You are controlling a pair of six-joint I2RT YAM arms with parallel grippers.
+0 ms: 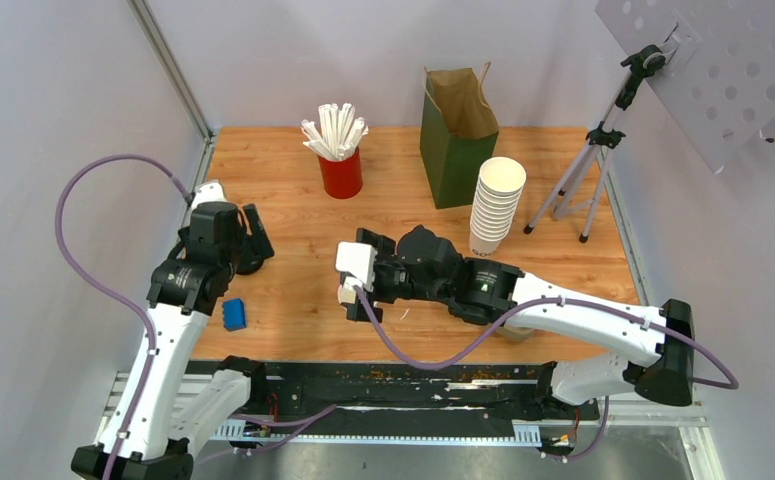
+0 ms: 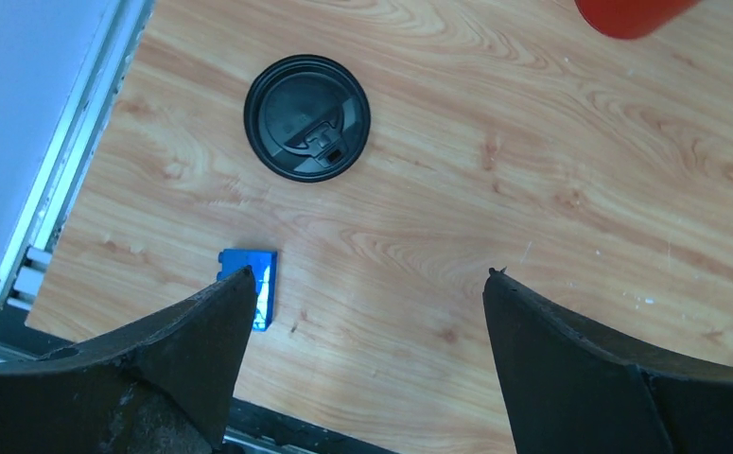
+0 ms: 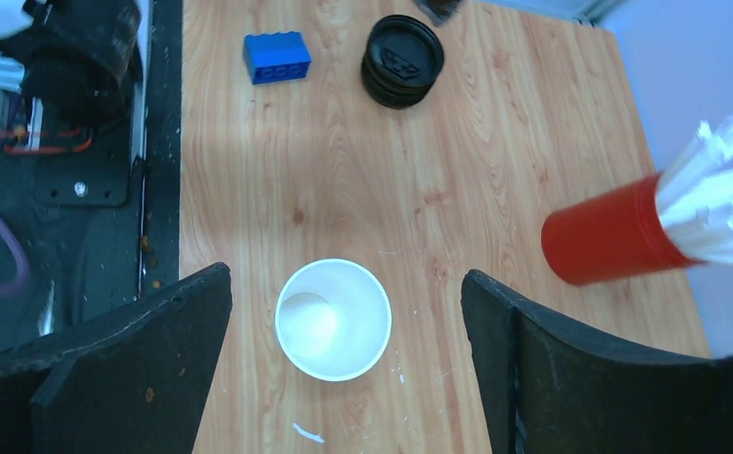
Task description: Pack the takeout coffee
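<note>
Cup [image 3: 333, 319], white and lidless, cannot be made out from above, where the right arm [image 1: 523, 295] covers it; the green bag [image 1: 458, 140] stands open at the back, well apart. The left wrist view shows the black lids stacked on the tabletop [image 2: 532, 189], ahead of the left jaws, which are wide and empty. The right wrist view has the cup upright well below the right jaws, which are wide and clear of it. Lidding and bagging look yet to be done.

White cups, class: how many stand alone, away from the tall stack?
1. A lidless white cup stands upright on the table below the open fingers of the right gripper. The right arm hides it from the top camera and could hide others.
</note>
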